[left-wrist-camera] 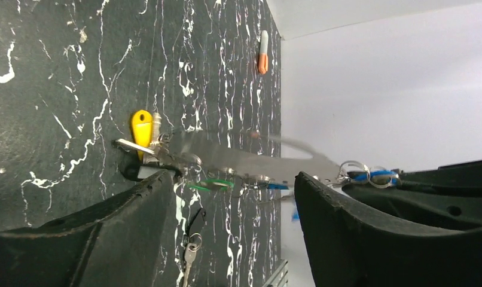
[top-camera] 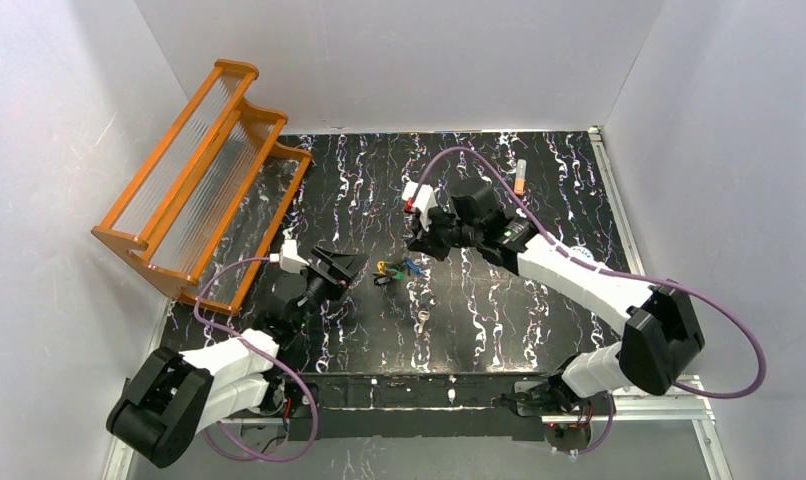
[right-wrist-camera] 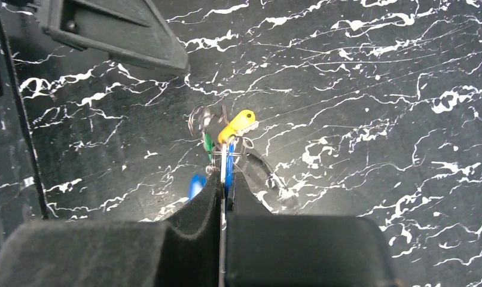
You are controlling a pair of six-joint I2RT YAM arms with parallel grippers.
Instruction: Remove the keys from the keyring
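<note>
The keyring (left-wrist-camera: 256, 160), a thin grey loop blurred by motion, stretches across just beyond my left gripper (left-wrist-camera: 234, 176), whose fingers stand wide apart with nothing between them. On the ring hang keys: a yellow-headed one (left-wrist-camera: 141, 127), a green one (left-wrist-camera: 211, 183) and a blue one (left-wrist-camera: 370, 175). One silver key (left-wrist-camera: 189, 256) on a small ring lies loose on the mat, also visible from above (top-camera: 423, 318). My right gripper (right-wrist-camera: 222, 179) is shut on the keyring's edge (right-wrist-camera: 226, 160), with the yellow key (right-wrist-camera: 237, 124) and green key (right-wrist-camera: 207, 143) just ahead of it. From above, the key cluster (top-camera: 394, 270) sits between both grippers.
An orange rack (top-camera: 204, 170) stands at the back left of the black marbled mat (top-camera: 539, 320). A small orange-and-white tube (top-camera: 520, 177) lies at the back right. White walls close in the sides and rear.
</note>
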